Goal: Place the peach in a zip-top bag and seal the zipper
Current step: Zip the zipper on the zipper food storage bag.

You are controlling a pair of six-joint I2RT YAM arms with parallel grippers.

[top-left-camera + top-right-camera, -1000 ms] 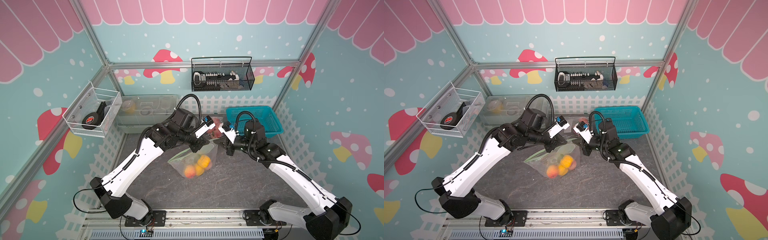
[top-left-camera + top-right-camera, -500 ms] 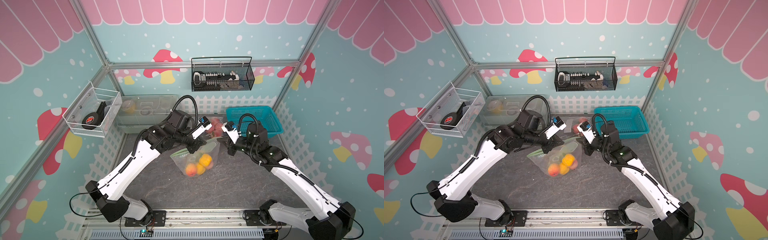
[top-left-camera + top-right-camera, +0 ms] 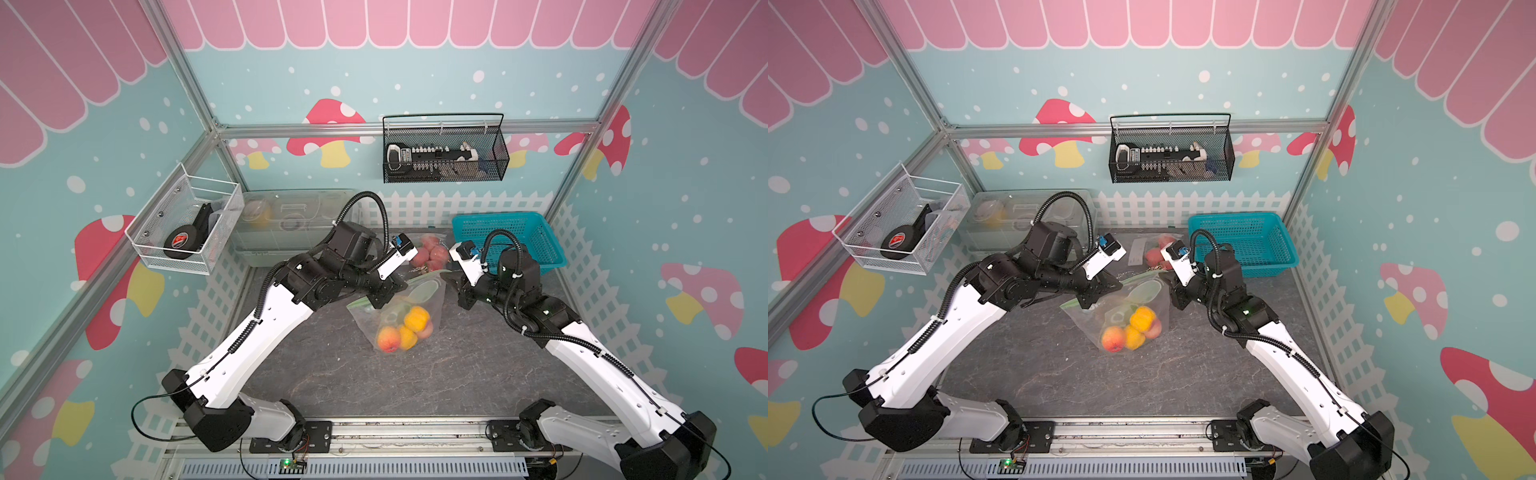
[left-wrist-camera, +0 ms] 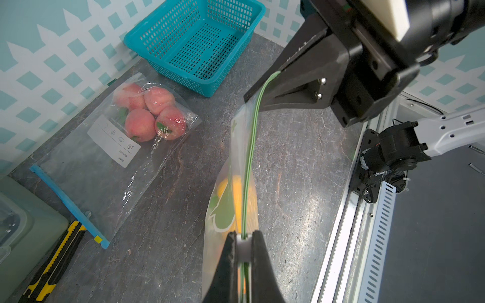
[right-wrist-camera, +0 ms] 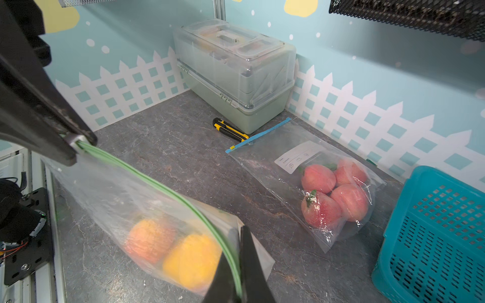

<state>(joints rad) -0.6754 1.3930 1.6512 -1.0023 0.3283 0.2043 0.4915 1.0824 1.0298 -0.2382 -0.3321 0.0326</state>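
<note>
Mid-table, the zip-top bag (image 3: 397, 320) hangs from its top edge, its bottom just above the table. A reddish peach (image 3: 388, 338) and yellow-orange fruit (image 3: 417, 318) are pooled inside. At 12 o'clock a second bag (image 3: 430, 255) lies flat holding pink peaches (image 4: 152, 115). A teal basket (image 3: 505, 219) is at 1 o'clock and a clear lidded box (image 3: 291, 224) at 11. The left gripper (image 4: 244, 237) is clenched on the green zipper (image 4: 249, 157) at the bag's 10 o'clock corner. The right gripper (image 5: 237, 233) pinches it at 2 o'clock.

Clear zip-top bag (image 3: 374, 322) holds orange-yellow peaches (image 3: 417, 318), its green zipper (image 4: 249, 157) stretched straight above.
</note>
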